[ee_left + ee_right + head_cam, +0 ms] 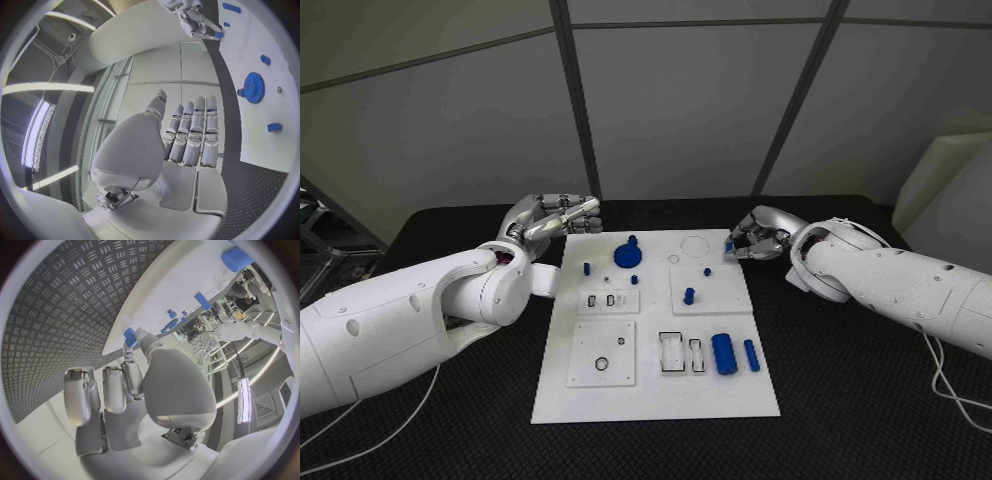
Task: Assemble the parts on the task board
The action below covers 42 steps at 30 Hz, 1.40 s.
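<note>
The white task board (661, 390) lies mid-table. On it are a blue gear (629, 256), several small blue pegs such as one (689, 295), a thick blue cylinder (724, 353) and a slim blue bar (751, 355). My right hand (762, 236) hovers at the board's far right corner and pinches a small blue part (731, 243) between thumb and a finger; the right wrist view shows that part (129, 335) at the fingertips. My left hand (554, 217) is raised off the board's far left corner, fingers (190, 132) straight and holding nothing. The gear (253, 87) also appears in the left wrist view.
Raised white sub-plates (604, 352) and empty rectangular slots (672, 350) sit on the board's near half. A round outline (694, 243) marks the far edge. Black ribbed table (862, 400) surrounds the board. A cable (949, 385) trails by the right arm.
</note>
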{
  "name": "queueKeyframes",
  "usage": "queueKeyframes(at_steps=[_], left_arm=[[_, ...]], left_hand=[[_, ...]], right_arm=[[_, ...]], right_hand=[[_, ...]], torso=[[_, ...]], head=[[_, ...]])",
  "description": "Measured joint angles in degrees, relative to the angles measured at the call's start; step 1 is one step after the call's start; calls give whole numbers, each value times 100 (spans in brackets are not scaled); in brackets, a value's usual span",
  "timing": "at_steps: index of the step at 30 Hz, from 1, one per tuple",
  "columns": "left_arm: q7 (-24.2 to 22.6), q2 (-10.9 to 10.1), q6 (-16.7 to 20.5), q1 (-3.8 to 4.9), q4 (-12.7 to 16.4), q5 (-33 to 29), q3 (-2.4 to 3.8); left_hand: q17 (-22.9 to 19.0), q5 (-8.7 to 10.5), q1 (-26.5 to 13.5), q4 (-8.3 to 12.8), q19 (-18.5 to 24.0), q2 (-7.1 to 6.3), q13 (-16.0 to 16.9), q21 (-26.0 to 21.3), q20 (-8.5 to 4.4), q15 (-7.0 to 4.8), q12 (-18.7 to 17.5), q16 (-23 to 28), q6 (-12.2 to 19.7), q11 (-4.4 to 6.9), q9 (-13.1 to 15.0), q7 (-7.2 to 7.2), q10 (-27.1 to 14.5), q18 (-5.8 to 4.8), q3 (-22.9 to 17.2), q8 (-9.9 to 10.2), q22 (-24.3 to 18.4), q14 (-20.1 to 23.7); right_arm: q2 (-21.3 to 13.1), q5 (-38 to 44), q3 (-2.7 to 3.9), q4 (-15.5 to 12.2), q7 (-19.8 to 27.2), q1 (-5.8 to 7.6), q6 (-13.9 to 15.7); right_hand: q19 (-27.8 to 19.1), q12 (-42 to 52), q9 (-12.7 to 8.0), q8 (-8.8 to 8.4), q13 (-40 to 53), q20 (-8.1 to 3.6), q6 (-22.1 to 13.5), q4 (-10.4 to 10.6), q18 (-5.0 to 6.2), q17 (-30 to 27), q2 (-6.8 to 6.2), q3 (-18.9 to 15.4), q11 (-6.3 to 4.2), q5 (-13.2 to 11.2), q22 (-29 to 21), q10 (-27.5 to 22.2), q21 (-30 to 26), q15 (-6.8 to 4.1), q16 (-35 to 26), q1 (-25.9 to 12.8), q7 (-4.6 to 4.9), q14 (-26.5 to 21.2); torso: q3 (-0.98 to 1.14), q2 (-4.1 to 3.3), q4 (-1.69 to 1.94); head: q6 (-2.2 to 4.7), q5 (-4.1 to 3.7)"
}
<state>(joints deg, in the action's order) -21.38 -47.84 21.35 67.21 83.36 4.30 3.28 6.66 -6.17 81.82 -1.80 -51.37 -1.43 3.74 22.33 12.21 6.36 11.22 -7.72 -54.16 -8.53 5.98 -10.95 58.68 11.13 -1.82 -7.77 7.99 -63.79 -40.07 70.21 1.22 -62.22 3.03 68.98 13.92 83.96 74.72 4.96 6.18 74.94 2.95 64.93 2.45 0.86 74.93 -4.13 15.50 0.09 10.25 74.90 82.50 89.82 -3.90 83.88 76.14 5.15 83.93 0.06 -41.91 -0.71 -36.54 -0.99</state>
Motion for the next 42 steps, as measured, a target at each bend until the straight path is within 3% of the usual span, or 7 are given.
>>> queueKeyframes(at_steps=[6, 13, 20, 29, 36, 42], left_arm=[[1, -8, -3, -1, -1, 0, 0], [3, -25, -4, -1, 4, 0, 0], [3, -21, -6, -1, -4, 0, 0], [3, -1, -7, -1, -41, 0, 0], [3, -3, -6, -1, -51, 0, 0], [3, 29, -6, -1, -68, 0, 0]], left_hand=[[0, 0, 0, 0, 0, 0, 0, 0, 0, 0, 0, 0, 0, 0, 0, 0, 0, 0, 0, 0, 0, 0], [-1, 0, 0, 0, 0, 0, 0, 0, 0, 0, 0, 0, 0, 0, 0, 0, 0, 0, 0, -3, 1, 0], [-1, 0, 0, 0, 0, 0, 0, 0, 0, 0, 0, -1, 0, 0, 1, 0, 0, 0, 0, -4, 1, 0], [-1, 0, 0, 0, 0, 0, 0, 0, 0, 0, 0, -1, 0, 0, 1, 0, 0, 0, 0, -4, 1, 0], [-1, -1, 0, 0, 0, 0, 0, 0, 0, 0, 0, -1, 0, 0, 1, 0, 0, 0, 0, -4, 1, 0], [-2, 0, 0, 0, 0, 0, 0, 0, 0, 0, 0, -2, 0, 0, 1, 0, 0, 0, 0, -4, 1, 0]], right_arm=[[-159, -33, 4, -413, -12, -1, 263], [-260, -5, 13, -1230, -160, 3, 544], [137, 328, 21, -1778, -477, 6, 739], [793, 859, 18, -1861, -779, -4, 775], [1142, 1166, -2, -1717, -978, -118, 674], [1348, 1390, -22, -1619, -1098, -231, 553]], right_hand=[[-1, 21, 0, -4, 0, -43, 0, -43, 0, 0, 43, 42, 0, 171, 0, 0, 0, 0, 0, -2, 0, 0], [-1, 21, 0, -10, -1, -43, -1, -44, -1, -1, 71, 42, -21, 173, 0, -22, 0, 1, 0, -15, -1, 0], [-1, 21, 0, -42, -1, -42, -3, -44, 0, -1, 79, 41, -21, 204, 0, -22, 0, 1, 0, -23, -3, 0], [-1, 21, 0, -75, -1, -42, -10, -67, 0, -1, 85, 51, -20, 227, 0, -21, 0, 1, 0, -29, -10, 0], [-1, 21, 0, -110, -2, -42, -12, -67, 0, -2, 84, 50, -20, 228, 0, -21, 0, 1, 0, -29, -12, 0], [-1, 21, 1, -132, -2, -42, -19, -67, 0, -2, 83, 50, -20, 252, 4, -21, 0, 1, 0, -30, -19, 0]], torso=[[-1, 8, -1], [-7, 18, -1], [-14, 23, 31], [-32, 28, 79], [-32, 28, 68], [-22, 26, 53]], head=[[-1, 6], [-1, 35], [-38, 118], [-99, 233], [-126, 347], [-156, 391]])
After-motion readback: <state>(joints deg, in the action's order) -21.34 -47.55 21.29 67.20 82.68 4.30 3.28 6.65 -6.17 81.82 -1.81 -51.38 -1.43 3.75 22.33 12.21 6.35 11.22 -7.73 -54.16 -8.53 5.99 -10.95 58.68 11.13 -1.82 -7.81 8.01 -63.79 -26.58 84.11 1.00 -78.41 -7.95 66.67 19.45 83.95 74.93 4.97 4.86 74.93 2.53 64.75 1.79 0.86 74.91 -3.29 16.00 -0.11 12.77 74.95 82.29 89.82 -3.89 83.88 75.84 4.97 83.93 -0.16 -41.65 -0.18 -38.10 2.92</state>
